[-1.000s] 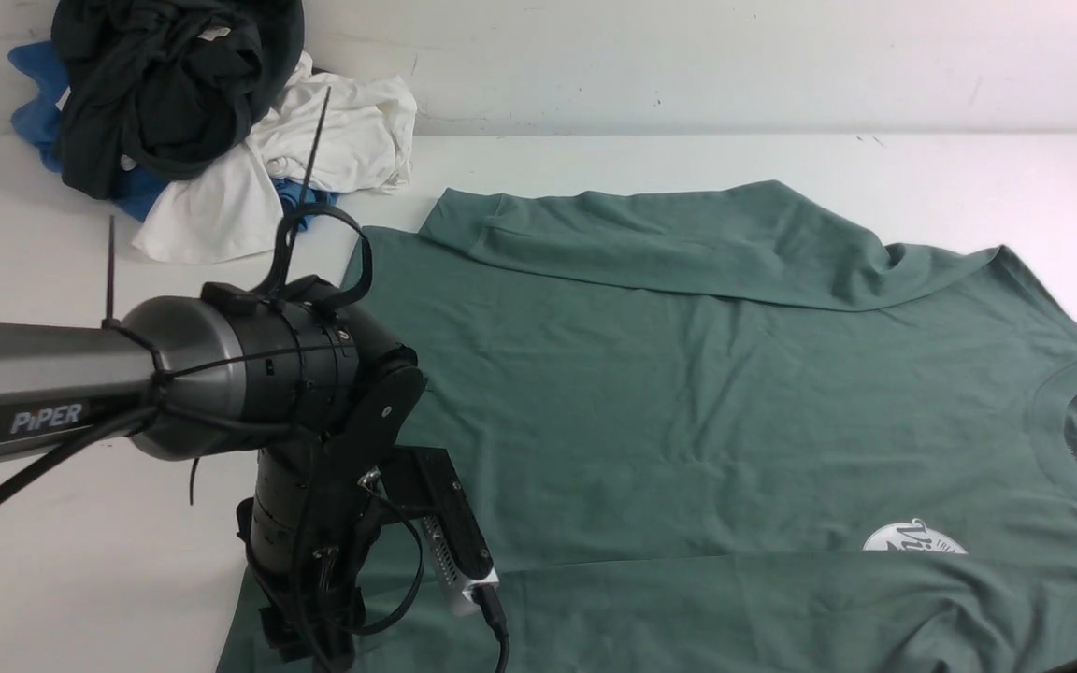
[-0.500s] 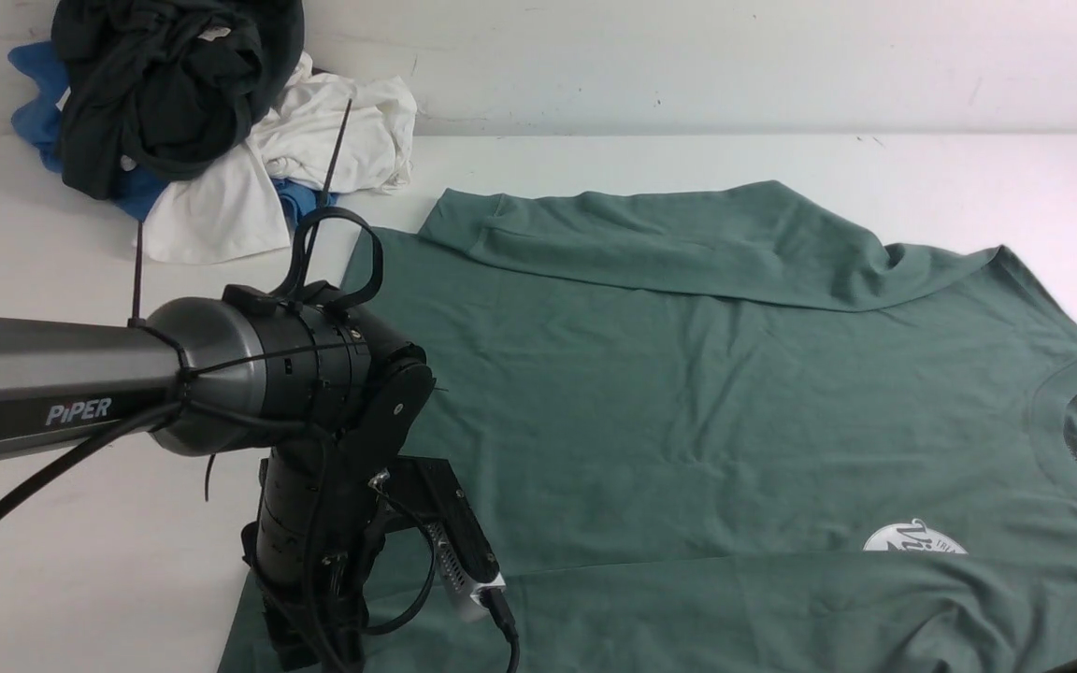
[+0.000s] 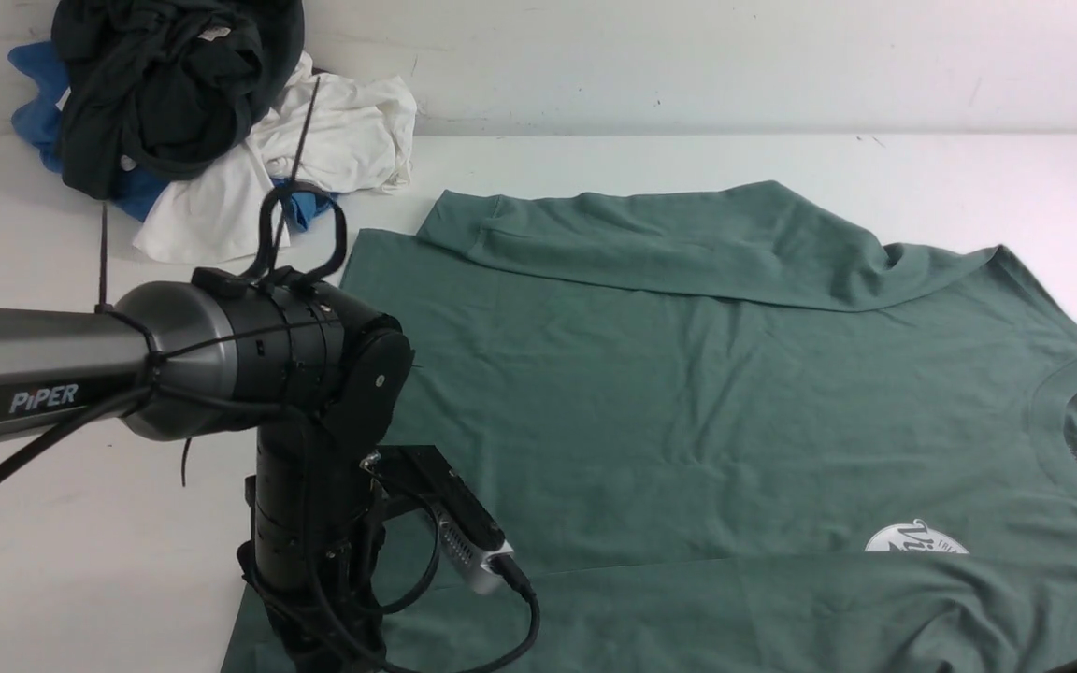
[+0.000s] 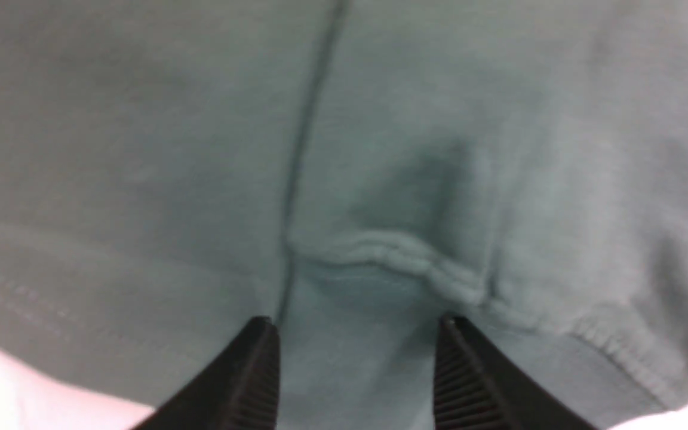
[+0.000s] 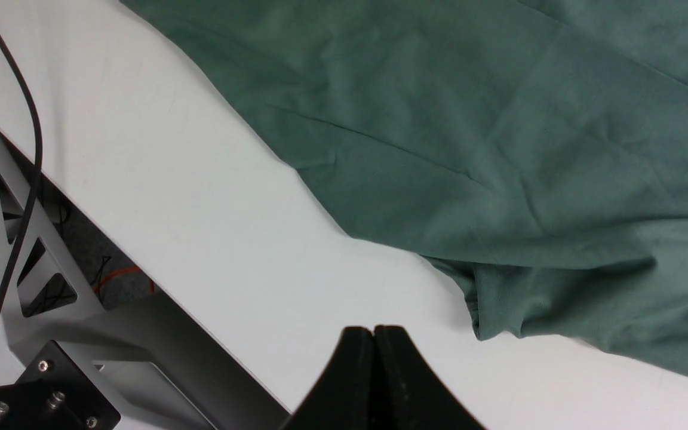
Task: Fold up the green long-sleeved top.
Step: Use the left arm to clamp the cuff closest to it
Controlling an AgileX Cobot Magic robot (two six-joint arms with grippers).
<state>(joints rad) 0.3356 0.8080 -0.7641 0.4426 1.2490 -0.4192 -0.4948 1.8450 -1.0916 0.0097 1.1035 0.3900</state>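
So the green top (image 3: 688,393) lies flat on the counter (image 3: 651,159), collar to the right, both sleeves already folded in across the body. Folding the body over is what's left, I'd guess. The left tool (image 4: 356,325) is released, jaws spread right over the hem by a cuff, nothing pinched yet. The right tool (image 5: 374,337) is clenched on nothing, over bare counter just beside the near cloth edge. Open counter beyond the far edge; the clothes pile (image 3: 202,121) sits far left.

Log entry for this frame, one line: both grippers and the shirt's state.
left gripper: open, over wrinkled hem of green top | right gripper: shut, empty, above table beside top | top: spread flat, sleeves folded in
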